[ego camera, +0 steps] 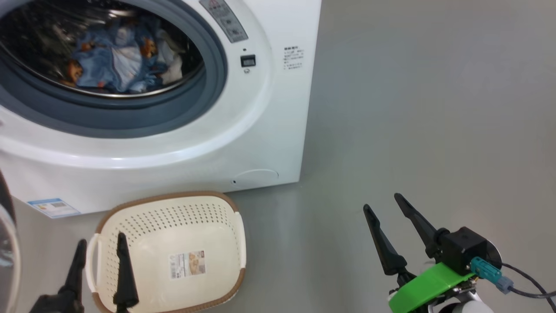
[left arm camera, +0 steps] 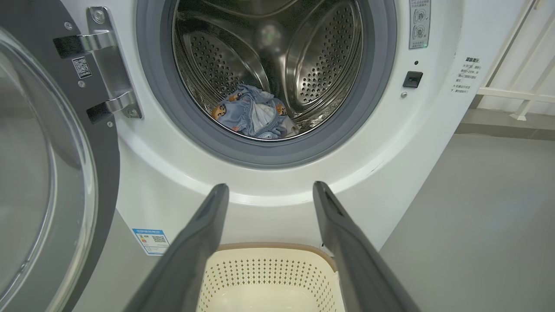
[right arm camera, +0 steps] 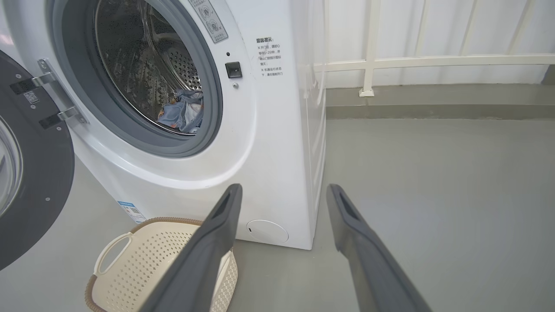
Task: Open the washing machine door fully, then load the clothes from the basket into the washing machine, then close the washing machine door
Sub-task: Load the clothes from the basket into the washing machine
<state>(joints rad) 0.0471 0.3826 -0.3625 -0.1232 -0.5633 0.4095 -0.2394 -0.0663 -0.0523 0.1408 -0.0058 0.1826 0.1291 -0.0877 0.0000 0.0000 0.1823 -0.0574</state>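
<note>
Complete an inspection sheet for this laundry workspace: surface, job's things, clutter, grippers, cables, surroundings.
Surface: bare grey floor.
Job's things: washing machine with its door swung open; clothes inside it; basket empty, on the floor in front.
Clutter: nothing seen.
Grippers: left gripper open above the basket; right gripper open above the floor; both empty.
Cables: dark cable at the right wrist.
Surroundings: white railing behind the machine.

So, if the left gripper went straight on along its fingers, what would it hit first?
Probably the white front of the washer, just under the gasket, after passing over the basket; depth is unclear.
</note>
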